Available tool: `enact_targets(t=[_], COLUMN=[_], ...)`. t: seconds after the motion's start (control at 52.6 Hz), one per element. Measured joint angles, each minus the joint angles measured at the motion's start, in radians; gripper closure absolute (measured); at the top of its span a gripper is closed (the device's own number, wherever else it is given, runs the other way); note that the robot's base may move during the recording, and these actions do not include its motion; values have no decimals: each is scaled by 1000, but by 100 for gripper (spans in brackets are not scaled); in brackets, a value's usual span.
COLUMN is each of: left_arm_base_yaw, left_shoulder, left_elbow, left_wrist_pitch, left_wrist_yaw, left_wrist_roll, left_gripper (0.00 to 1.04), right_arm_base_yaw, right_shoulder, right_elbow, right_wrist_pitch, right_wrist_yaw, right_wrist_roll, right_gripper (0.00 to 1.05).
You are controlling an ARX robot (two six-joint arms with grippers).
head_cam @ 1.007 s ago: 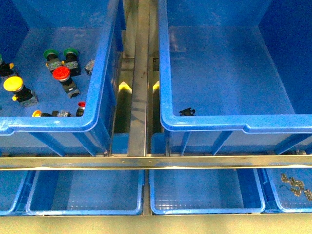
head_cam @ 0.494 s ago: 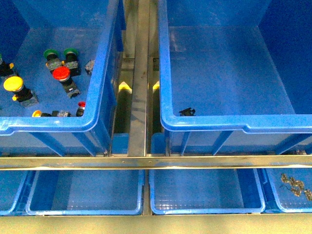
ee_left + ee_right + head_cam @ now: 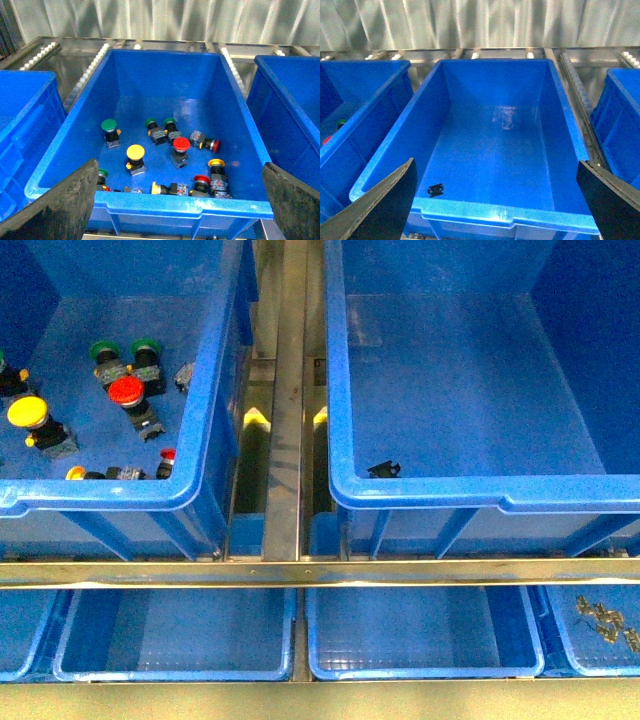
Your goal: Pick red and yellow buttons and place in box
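Note:
The red button, with its wide mushroom cap, stands on the floor of the left blue bin. The yellow button stands near it in the same bin. The box is the large deep bin on the right; only a small black piece lies inside. My left gripper is open above the near rim of the left bin, holding nothing. My right gripper is open above the near rim of the box. Neither arm shows in the front view.
Green-capped buttons and smaller red and yellow switches lie around the two buttons. A metal rail crosses in front of the bins. Below it sit shallower blue trays; the far right one holds metal parts.

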Motion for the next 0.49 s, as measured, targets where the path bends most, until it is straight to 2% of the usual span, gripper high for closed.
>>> enact_targets(t=[0.361, 0.456, 0.494], left_arm_base_yaw=[-2, -74, -70], left_shoulder=[2, 191, 309], left_elbow=[1, 119, 174], left_wrist_pitch=[-2, -261, -312], left_wrist_yaw=[-6, -273, -344], left_wrist_roll=[-1, -174, -233], left_gripper=[8, 8, 8], right_arm_base_yaw=[0, 0, 0], right_shoulder=[0, 0, 0], right_elbow=[0, 0, 0], right_wrist_pitch=[0, 0, 0], right_wrist_yaw=[0, 3, 0], right_wrist_roll=[0, 0, 0], right_gripper=[7, 7, 7])
